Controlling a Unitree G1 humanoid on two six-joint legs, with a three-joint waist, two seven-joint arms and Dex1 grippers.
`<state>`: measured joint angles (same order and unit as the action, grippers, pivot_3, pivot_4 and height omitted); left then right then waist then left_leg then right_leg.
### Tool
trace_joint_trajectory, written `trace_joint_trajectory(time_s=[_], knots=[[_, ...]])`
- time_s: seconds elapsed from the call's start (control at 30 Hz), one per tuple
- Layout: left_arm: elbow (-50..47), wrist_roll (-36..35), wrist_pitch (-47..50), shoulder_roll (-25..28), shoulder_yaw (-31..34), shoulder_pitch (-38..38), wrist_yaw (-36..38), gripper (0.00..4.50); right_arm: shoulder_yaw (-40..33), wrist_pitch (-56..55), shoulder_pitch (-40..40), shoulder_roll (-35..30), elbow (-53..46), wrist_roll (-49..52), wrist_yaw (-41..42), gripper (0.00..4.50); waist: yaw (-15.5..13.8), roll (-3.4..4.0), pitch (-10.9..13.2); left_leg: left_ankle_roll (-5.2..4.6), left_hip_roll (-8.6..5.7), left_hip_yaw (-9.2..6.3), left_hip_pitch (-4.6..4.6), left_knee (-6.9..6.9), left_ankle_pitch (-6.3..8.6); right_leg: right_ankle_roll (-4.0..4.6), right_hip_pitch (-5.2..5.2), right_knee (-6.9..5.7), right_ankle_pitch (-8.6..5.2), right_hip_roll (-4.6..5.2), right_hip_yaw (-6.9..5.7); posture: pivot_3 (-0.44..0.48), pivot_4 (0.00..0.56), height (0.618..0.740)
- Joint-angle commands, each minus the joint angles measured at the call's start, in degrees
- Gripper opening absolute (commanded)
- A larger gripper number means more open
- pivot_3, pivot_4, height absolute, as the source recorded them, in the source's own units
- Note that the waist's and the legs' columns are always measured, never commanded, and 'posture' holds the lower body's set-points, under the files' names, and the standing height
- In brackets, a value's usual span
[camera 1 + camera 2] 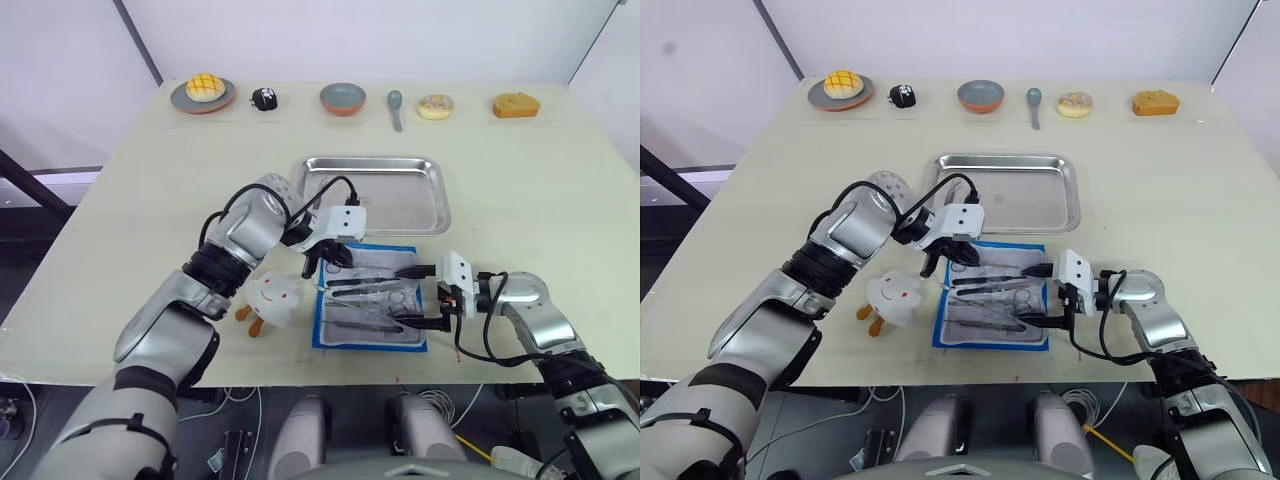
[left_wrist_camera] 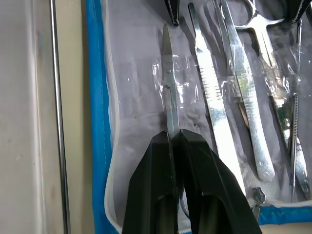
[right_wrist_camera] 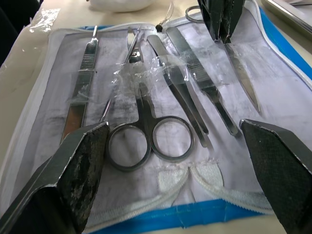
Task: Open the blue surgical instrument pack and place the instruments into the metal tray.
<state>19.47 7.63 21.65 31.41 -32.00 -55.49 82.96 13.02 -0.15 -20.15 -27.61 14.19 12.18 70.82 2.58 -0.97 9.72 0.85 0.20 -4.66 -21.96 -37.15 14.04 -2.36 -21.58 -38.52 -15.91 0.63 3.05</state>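
Observation:
The blue surgical instrument pack (image 1: pixel 325 335) lies unfolded near the table's front edge, its whitish lining up. Several slim silvery instruments (image 1: pixel 365 300) lie side by side in its clear pockets, among them scissors (image 3: pixel 148 139) and tweezers (image 2: pixel 243 102). My left gripper (image 1: pixel 335 258) hangs over the pack's far left corner, shut on a thin pointed instrument (image 2: pixel 168 92) that still lies on the lining. At the pack's right edge, my right gripper (image 1: pixel 412 297) stands wide open around the instruments' handle ends, its fingers (image 3: pixel 80 168) touching nothing. The metal tray (image 1: pixel 375 200) sits just beyond the pack.
A white toy figure (image 1: pixel 275 300) with orange feet lies left of the pack. Along the far edge stand a plate with a bun (image 1: pixel 204 92), a small black object (image 1: pixel 264 98), a bowl (image 1: pixel 343 98), a grey spoon (image 1: pixel 396 108), a doughnut (image 1: pixel 436 106) and a cake slice (image 1: pixel 516 104).

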Motion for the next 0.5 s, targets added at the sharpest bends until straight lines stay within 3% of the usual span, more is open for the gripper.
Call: trace_joint_trajectory(time_s=[0.03,0.5], knots=[[-1.3,0.1,-0.8,1.8,1.5,-1.6,1.5,0.12,3.2,1.9,1.9,0.3,3.5,-2.9,0.0,4.50,0.0,0.00,0.0,0.00,0.00,0.01,0.00,0.00,0.00,0.00,0.00,0.00,0.00,0.00,0.01,0.000,0.150,0.740],[-6.9,-2.8,0.5,10.5,5.7,2.5,3.5,0.12,3.3,0.9,0.8,0.4,5.5,-3.6,0.8,4.50,0.1,0.00,0.0,0.00,0.05,0.03,0.04,0.01,0.00,0.02,-0.01,-0.03,0.01,-0.03,0.04,0.000,0.150,0.740]])
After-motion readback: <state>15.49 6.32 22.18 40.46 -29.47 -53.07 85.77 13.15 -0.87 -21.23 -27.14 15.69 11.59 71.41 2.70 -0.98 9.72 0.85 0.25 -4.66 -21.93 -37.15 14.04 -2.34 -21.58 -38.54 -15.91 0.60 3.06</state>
